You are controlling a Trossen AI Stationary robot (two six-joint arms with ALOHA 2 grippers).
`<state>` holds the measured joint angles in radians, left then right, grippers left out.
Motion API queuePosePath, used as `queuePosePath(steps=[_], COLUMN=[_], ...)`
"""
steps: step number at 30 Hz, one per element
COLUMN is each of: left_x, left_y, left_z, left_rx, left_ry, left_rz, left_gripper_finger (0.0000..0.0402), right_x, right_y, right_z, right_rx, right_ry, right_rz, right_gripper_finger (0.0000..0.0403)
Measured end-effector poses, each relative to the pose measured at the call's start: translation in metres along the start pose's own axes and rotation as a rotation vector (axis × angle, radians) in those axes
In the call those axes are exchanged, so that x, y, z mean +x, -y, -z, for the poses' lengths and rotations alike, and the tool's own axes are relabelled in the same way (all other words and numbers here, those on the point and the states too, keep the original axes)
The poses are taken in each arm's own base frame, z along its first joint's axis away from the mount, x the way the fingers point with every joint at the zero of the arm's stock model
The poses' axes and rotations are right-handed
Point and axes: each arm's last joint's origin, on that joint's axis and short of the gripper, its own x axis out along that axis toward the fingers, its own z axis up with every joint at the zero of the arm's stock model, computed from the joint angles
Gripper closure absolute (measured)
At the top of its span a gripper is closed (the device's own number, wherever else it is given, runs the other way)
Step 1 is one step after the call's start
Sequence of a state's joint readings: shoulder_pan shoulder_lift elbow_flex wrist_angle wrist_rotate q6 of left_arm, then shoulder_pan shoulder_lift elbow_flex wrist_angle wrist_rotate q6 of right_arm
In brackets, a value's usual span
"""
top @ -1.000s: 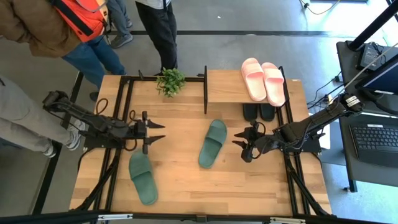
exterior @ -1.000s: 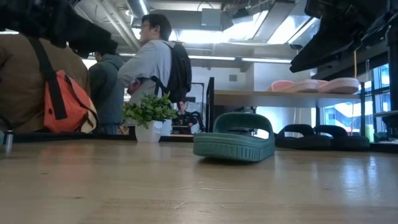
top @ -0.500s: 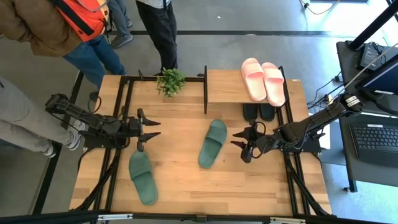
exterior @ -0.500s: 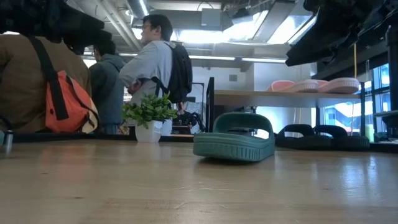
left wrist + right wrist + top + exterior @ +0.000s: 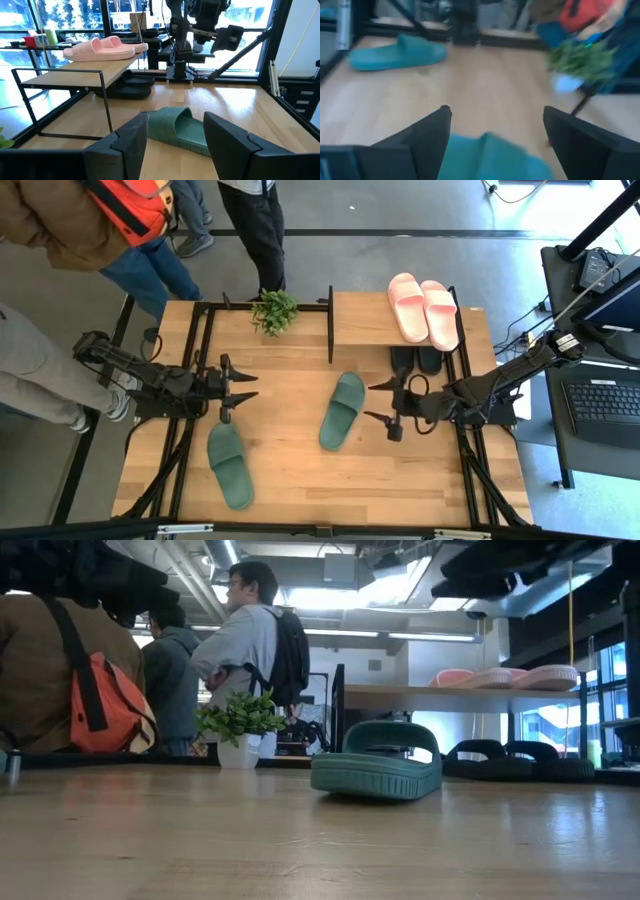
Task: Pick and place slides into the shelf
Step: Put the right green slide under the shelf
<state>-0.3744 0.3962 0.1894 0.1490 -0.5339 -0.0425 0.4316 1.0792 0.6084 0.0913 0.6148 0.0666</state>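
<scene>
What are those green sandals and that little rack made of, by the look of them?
The green slides look like soft moulded foam: matte, thick-soled, ribbed along the sole edge in the low view. The shelf seems to be a pale wooden plank with visible grain on a thin black frame, probably metal.

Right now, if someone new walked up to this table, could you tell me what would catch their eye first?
Probably the pale pink slides lying side by side on the top plank of the shelf, with the black pair tucked underneath. Next, two green slides on the open tabletop: one mid-table, just in front of the right claw, which is open; the other near the front edge, close to the open left claw.
</scene>
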Motion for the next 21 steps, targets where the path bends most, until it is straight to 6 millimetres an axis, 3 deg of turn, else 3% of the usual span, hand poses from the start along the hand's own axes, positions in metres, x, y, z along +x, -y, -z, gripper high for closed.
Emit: queuePosePath(steps=[9, 16, 21], left_x=[0.000, 0.000, 0.000], left_y=[0.000, 0.000, 0.000], left_z=[0.000, 0.000, 0.001], left_rx=[0.001, 0.003, 0.003], left_ry=[-0.003, -0.004, -0.006], left_rz=[0.000, 0.000, 0.000], left_gripper_finger=[0.0217, 0.0217, 0.0217], right_x=[0.015, 0.046, 0.071], right_y=[0.001, -0.021, -0.038], right_z=[0.002, -0.020, -0.019], right_rx=[-0.090, -0.162, -0.171], right_ry=[-0.046, -0.200, -0.404], right_rz=[0.178, 0.189, 0.234], right_gripper_finger=[0.0087, 0.0087, 0.0087])
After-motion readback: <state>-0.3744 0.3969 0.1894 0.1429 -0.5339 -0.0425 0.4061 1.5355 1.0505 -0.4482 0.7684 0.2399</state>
